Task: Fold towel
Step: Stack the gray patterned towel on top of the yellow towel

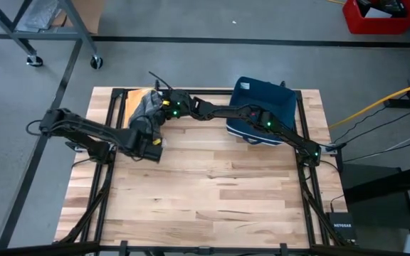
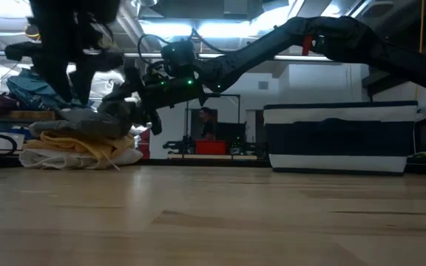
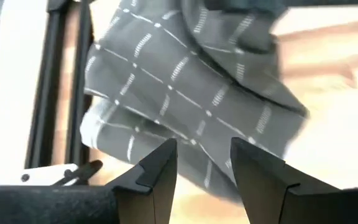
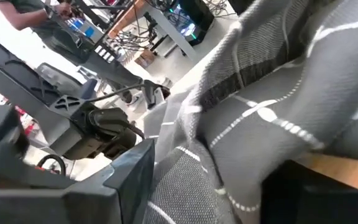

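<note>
The grey checked towel (image 1: 146, 105) sits folded on top of a small stack of yellow and white cloths (image 2: 80, 151) at the far left corner of the tabletop (image 1: 212, 185), with the navy storage bin (image 1: 265, 110) well apart toward the far right. The left end effector (image 3: 201, 165) hovers just beside the towel with its fingers apart and nothing between them; the right end effector (image 1: 168, 105) reaches across from the other side to the same pile, its fingers also spread, with cloth lying against them but not pinched. The towel looks light, limp and quite soft, so it will likely sag and drape wherever it is unsupported and slip a little over the cloths beneath. A corner or a hemmed edge seems the surest place to take hold, pinching one layer only so the stack underneath stays put
</note>
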Controlling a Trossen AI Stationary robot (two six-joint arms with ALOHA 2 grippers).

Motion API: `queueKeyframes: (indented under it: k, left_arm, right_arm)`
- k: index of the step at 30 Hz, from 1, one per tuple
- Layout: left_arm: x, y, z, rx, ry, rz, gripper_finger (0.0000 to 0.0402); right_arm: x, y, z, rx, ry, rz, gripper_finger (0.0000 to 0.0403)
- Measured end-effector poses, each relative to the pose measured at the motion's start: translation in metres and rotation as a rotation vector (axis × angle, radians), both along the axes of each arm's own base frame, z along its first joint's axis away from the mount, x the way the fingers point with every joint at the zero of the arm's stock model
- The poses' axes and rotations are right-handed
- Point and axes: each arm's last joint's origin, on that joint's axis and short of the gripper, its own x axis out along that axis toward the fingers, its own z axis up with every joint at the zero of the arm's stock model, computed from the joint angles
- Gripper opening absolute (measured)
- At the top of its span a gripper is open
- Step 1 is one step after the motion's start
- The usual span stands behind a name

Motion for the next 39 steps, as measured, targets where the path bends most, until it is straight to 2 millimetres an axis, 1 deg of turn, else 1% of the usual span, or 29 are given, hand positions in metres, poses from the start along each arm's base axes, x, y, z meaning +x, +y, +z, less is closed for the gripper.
queueKeyframes:
  k: [3, 7, 10, 14, 17, 23, 28, 31, 36, 39]
  left_arm:
    - [-0.005, -0.011, 0.006, -0.012, -0.066, -0.039, 0.0141]
    - [-0.013, -0.023, 0.014, 0.004, -0.178, -0.037, 0.0141]
    - [-0.019, -0.029, 0.02, 0.068, -0.28, -0.045, 0.0141]
    - [-0.027, -0.029, 0.029, 0.194, -0.362, -0.089, 0.0141]
    - [-0.033, -0.025, 0.034, 0.256, -0.335, -0.116, 0.0141]
    - [-0.041, -0.021, 0.037, 0.277, -0.284, -0.12, 0.0141]
    - [-0.046, -0.019, 0.038, 0.295, -0.232, -0.13, 0.0141]
    - [-0.048, -0.018, 0.038, 0.304, -0.198, -0.143, 0.0141]
    - [-0.047, -0.015, 0.038, 0.321, -0.069, -0.233, 0.0141]
    - [-0.045, -0.009, 0.037, 0.328, -0.006, -0.236, 0.0141]
  right_arm:
    - [-0.001, -0.002, 0.0, 0.036, 0.0, -0.01, 0.0229]
    - [-0.001, -0.003, 0.001, 0.097, 0.0, -0.038, 0.0229]
    - [-0.001, -0.003, 0.0, 0.138, 0.003, -0.068, 0.0229]
    - [-0.001, -0.005, 0.0, 0.141, 0.001, -0.12, 0.0229]
    - [-0.001, -0.008, 0.001, 0.117, -0.003, -0.198, 0.0229]
    - [-0.004, -0.022, 0.007, 0.068, -0.062, -0.317, 0.0229]
    - [-0.007, -0.03, 0.011, 0.058, -0.07, -0.349, 0.0229]
    - [-0.01, -0.036, 0.01, 0.059, -0.056, -0.354, 0.0229]
    - [-0.01, -0.035, 0.007, 0.069, -0.024, -0.333, 0.0229]
    - [-0.009, -0.032, 0.008, 0.068, -0.032, -0.325, 0.0229]
